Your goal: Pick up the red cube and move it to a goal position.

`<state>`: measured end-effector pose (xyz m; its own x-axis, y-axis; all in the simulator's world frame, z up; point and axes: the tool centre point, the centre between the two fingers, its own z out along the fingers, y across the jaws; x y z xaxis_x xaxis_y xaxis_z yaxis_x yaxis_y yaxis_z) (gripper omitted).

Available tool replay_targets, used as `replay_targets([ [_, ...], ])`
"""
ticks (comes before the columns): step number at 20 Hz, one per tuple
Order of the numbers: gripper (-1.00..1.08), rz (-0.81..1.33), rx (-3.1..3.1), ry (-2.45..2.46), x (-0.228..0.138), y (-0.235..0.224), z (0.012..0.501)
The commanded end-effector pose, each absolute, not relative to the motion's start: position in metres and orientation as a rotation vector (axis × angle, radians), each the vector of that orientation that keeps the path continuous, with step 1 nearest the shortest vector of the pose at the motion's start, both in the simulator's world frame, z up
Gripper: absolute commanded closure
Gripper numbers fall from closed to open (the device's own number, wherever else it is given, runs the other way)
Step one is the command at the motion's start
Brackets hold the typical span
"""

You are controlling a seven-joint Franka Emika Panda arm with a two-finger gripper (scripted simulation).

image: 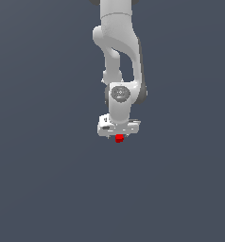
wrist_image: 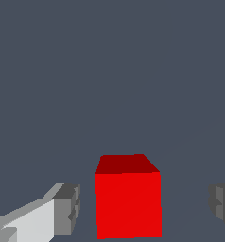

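The red cube (wrist_image: 128,203) stands between my two fingers in the wrist view. A gap shows on each side of it, and the gap is wider on the side of the dark grey pad (wrist_image: 222,205) than on the side of the white finger with its grey pad (wrist_image: 67,210). My gripper (wrist_image: 145,208) is open around the cube and does not touch it. In the exterior view the cube (image: 119,139) peeks out just under the white hand, and my gripper (image: 119,136) points straight down over it. The fingers are mostly hidden there.
A plain dark grey-blue surface (image: 48,179) fills both views. The white arm (image: 118,52) reaches down from the top middle of the exterior view. No other objects and no goal marker show.
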<state>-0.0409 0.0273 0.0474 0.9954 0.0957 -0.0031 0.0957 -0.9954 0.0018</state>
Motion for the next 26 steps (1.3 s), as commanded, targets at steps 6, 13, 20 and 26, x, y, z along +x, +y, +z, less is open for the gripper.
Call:
replay_targets([
  [6, -0.92, 0.000, 3.136, 0.196, -0.048, 0.036, 0.021],
  [13, 1.08, 0.000, 3.136, 0.198, -0.048, 0.037, 0.020],
  [20, 1.08, 0.000, 3.136, 0.198, -0.048, 0.037, 0.021],
  [26, 1.08, 0.000, 3.136, 0.198, -0.048, 0.036, 0.034],
])
